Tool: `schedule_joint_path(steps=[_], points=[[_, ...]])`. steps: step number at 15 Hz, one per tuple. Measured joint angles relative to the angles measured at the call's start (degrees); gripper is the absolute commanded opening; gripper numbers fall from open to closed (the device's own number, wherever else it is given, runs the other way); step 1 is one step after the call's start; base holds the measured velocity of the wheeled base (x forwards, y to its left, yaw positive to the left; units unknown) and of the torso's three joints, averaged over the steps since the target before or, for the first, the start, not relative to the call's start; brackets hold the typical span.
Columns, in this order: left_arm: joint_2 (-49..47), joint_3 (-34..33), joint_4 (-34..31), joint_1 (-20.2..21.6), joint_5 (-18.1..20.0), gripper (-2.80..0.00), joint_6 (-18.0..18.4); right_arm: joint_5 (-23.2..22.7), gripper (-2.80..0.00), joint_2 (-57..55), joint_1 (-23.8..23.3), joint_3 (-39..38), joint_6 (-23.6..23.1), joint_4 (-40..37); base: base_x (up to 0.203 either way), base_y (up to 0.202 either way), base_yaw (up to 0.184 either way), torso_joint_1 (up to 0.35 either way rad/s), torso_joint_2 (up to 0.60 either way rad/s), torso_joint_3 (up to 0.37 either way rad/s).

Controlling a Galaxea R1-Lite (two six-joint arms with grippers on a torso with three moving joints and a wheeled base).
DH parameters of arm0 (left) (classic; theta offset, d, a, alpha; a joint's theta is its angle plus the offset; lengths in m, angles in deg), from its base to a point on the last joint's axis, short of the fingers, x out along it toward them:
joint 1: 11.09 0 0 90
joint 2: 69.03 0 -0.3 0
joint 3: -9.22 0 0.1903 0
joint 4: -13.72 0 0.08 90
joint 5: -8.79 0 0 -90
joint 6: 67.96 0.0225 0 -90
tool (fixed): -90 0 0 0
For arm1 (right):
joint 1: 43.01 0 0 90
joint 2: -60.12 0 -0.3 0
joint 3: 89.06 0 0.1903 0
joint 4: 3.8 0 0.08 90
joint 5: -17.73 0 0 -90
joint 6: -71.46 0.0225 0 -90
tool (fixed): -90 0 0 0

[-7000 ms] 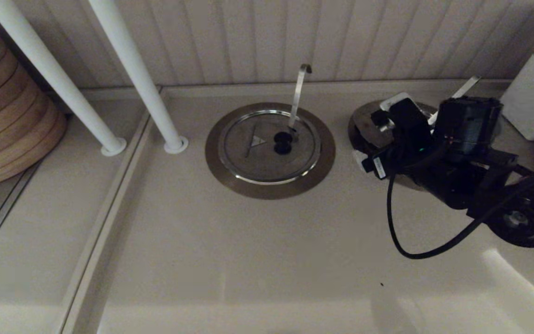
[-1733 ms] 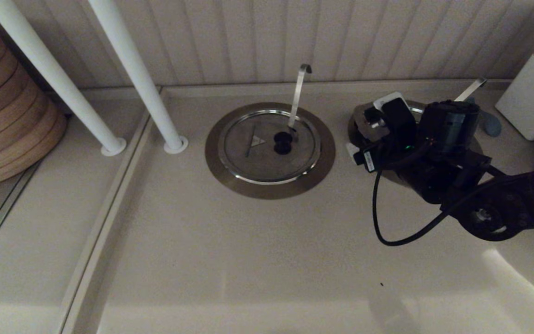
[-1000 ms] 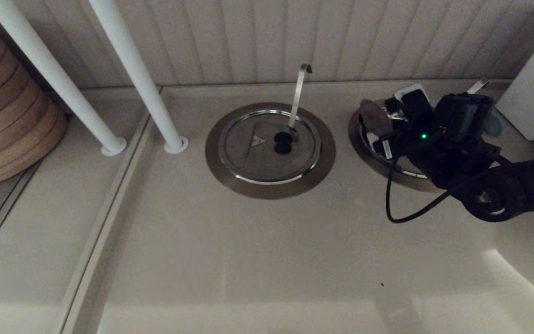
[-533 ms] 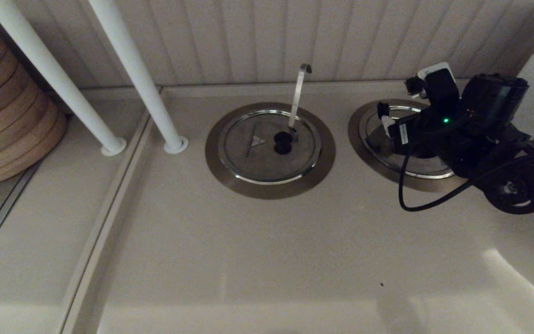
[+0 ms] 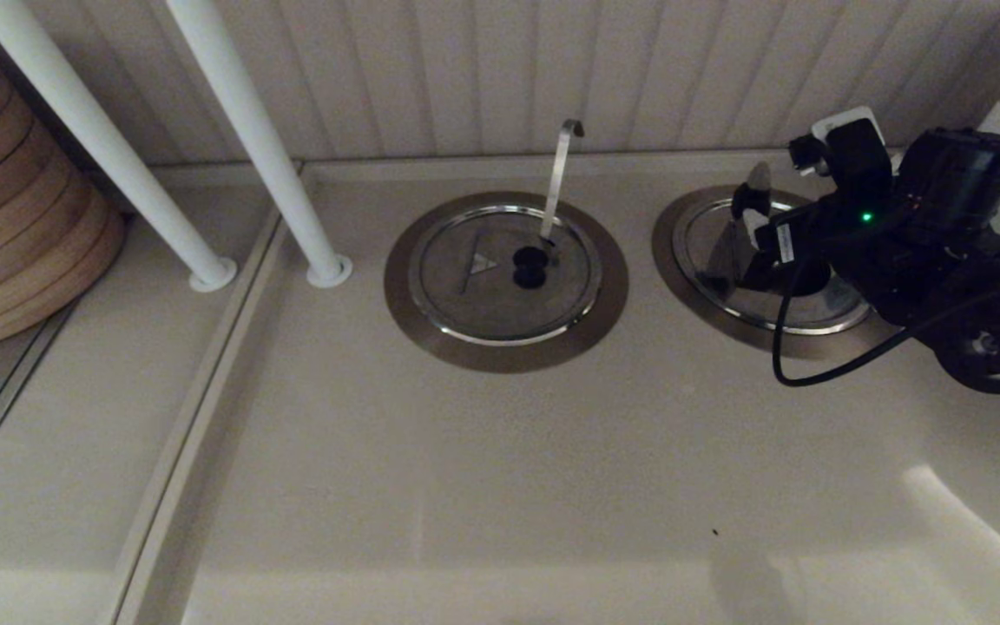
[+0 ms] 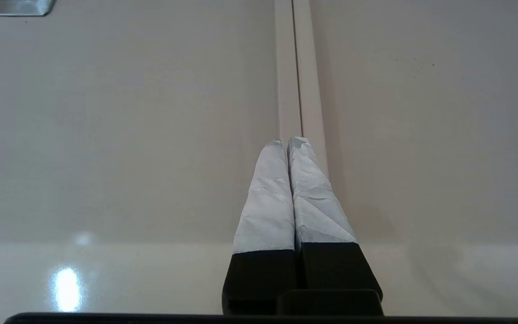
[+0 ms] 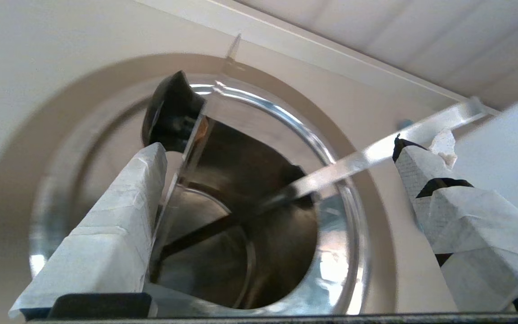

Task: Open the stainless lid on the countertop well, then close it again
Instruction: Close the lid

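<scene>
A: Stainless lid (image 7: 196,148) tipped up on edge over the countertop well (image 5: 682,260), far right of the tabletop (image 5: 500,469). Right gripper (image 7: 281,198)?
B: Above it, spread wide, holding nothing. Left gripper (image 6: 291,143) pinched together, over bare tabletop. Panelled wall (image 5: 500,69) behind.

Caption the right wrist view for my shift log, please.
Open right gripper over the countertop well, stainless lid tipped up on edge, ladle handle slanting out.

head view high overhead; right wrist close above countertop well (image 7: 38,148)
</scene>
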Motion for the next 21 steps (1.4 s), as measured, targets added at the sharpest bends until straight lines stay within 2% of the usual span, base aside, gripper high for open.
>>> schedule_joint_path(steps=[15,21], points=[[0.0,0.0,0.0,0.0,0.0,-2.8,0.0,0.0,0.0,0.3,-5.9,-0.3,-3.2,0.0,0.0,0.0,0.0,0.0,0.0,0.0],[0.0,0.0,0.0,0.0,0.0,-2.8,0.0,-0.1,0.0,0.6,-6.2,-1.2,-3.4,0.1,0.0,0.0,0.0,0.0,0.0,0.0]])
